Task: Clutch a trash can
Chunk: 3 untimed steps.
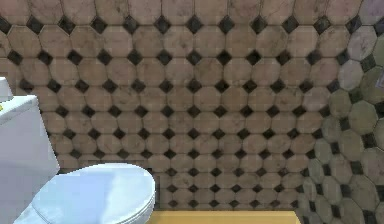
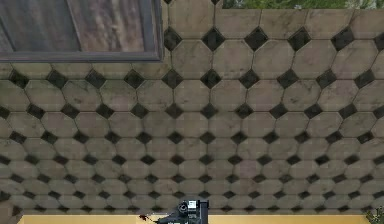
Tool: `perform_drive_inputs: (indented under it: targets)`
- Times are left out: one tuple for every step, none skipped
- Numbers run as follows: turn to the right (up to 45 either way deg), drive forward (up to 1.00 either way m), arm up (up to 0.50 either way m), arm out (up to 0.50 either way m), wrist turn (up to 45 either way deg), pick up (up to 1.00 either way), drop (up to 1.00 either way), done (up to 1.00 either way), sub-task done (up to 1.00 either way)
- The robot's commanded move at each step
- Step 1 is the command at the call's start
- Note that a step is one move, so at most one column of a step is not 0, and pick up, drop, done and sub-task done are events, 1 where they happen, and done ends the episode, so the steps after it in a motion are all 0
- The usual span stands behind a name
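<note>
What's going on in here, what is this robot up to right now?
A Stretch robot, sent to clutch a trash can, is close up against a tiled wall. A white toilet with its lid down sits at the forward view's lower left. In the arm side view the hand pokes in low at the bottom edge, over a strip of wooden floor. Only bare floor and wall lie behind it, so it holds nothing. A dark framed panel hangs at that view's upper left.

Floor (image 1: 232, 217): tan wood-look strip, exposed just right of the toilet (image 1: 92, 196) and meeting the foot of the octagon-tiled wall (image 1: 200, 90). Toilet is white, lid down; its base is cut off, floor contact not visible. Arm side view shows the same tan strip (image 2: 80, 219).
</note>
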Motion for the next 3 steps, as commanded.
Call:
perform_drive_inputs:
  targets:
    - [0.0, 0.0, 0.0, 0.0, 45.0, 0.0, 0.0, 0.0, 0.0]
    - [0.0, 0.0, 0.0, 0.0, 45.0, 0.0, 0.0, 0.0, 0.0]
    - [0.0, 0.0, 0.0, 0.0, 12.0, 0.0, 0.0, 0.0, 0.0]
